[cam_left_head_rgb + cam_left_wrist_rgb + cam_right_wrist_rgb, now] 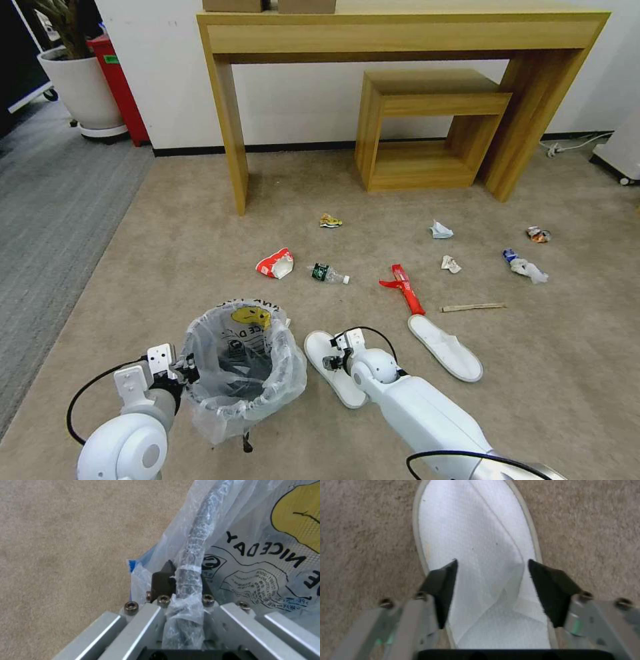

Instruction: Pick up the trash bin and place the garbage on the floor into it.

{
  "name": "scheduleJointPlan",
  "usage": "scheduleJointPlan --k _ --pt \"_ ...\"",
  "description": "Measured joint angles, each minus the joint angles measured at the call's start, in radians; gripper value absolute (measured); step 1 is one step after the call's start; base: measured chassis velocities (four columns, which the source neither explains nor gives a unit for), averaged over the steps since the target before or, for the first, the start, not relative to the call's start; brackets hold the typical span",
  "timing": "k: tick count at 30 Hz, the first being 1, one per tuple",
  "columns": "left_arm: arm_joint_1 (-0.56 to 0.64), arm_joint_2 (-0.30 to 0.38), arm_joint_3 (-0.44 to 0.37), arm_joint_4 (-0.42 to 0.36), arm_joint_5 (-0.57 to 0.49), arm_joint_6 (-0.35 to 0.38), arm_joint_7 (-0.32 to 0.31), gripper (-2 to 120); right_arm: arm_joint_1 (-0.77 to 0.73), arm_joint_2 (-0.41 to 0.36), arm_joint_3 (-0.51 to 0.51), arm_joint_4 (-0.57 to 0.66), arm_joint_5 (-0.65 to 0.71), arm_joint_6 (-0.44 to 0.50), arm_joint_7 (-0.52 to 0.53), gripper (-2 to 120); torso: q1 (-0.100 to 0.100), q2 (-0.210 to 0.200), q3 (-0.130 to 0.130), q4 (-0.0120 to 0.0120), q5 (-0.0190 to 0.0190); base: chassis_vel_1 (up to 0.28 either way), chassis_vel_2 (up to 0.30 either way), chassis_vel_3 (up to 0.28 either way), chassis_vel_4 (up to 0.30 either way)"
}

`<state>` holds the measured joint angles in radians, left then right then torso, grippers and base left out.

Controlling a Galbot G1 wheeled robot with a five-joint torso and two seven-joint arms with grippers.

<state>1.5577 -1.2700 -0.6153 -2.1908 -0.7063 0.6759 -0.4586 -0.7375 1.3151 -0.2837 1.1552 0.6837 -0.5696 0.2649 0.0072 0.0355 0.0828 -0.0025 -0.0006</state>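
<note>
The left claw (181,580) is closed on the rim of the small round dark trash bin (243,363) lined with crinkly clear plastic. The right claw (491,592) is spread wide – the white fabric slipper (476,562) lies on the beige carpet (360,530) directly between its black fingertips (443,585).

A beige short-pile carpet (200,253) covered the floor, meeting a grey ribbed carpet strip (47,213) on the left. A tall light-wood console table (400,30) stood against the white wall (300,100), with 1 smaller matching wooden table (427,107) nested beneath it. A white round planter (83,90) sat in the corner.
</note>
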Motion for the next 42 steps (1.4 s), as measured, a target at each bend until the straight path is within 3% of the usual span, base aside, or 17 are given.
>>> scheduleJointPlan --k 7,15,22,35,39,42 --pt "-0.003 0.008 0.0 0.001 -0.002 -0.004 0.003 1 0.006 -0.002 -0.011 -0.021 -0.02 0.033 -0.007 36 0.0 0.0 0.0 0.0 -0.0001 0.0 0.0 0.0 0.0" --pt "-0.003 0.007 0.006 0.006 -0.001 -0.01 0.009 1 -0.005 -0.001 -0.015 -0.035 -0.039 0.061 -0.012 30 0.0 0.0 0.0 0.0 -0.0001 0.0 0.0 0.0 0.0" --pt "-0.006 0.008 0.006 0.013 0.0 -0.014 0.009 1 -0.026 -0.011 -0.003 -0.007 -0.035 0.088 -0.013 3 0.0 0.0 0.0 0.0 -0.0001 0.0 0.0 0.0 0.0" --pt "-0.008 0.01 0.004 0.019 0.001 -0.02 0.01 1 -0.064 -0.021 0.014 0.017 -0.051 0.142 -0.028 0 0.0 0.0 0.0 0.0 0.0001 0.0 0.0 0.0 0.0" --pt "-0.007 0.015 -0.001 0.026 0.002 -0.021 0.01 1 -0.106 -0.063 0.066 0.105 -0.044 0.233 -0.074 0 0.0 0.0 0.0 0.0001 0.0001 0.0 0.0 0.0 0.0" --pt "-0.006 0.02 -0.001 0.026 0.001 -0.021 0.01 1 -0.177 -0.184 0.156 0.268 -0.043 0.385 -0.165 0 0.0 0.0 0.0 -0.0002 0.0002 0.0 0.0 0.0 0.0"
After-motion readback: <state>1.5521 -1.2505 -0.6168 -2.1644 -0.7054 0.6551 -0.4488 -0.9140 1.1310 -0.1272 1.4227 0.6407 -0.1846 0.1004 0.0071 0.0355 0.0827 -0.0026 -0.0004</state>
